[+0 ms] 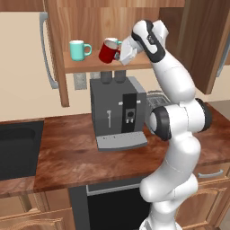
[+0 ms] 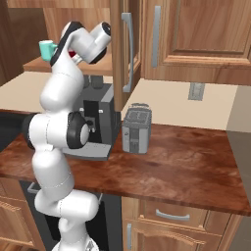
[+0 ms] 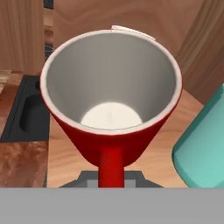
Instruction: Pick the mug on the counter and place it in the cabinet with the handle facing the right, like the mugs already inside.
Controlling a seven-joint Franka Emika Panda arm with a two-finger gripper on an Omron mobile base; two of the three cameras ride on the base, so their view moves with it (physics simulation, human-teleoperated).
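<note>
Hand view has the two-finger gripper (image 3: 111, 177) clamped on the small dark red loop handle (image 3: 110, 166) of the dark red mug with a pale interior (image 3: 111, 100), tilted above the light wooden shelf (image 1: 85, 65) of the brown wood-grain cabinet (image 1: 58, 49). Just beside the red mug stands one teal-green mug (image 3: 203, 144); another teal-green mug (image 1: 79, 50) sits further along the shelf
</note>
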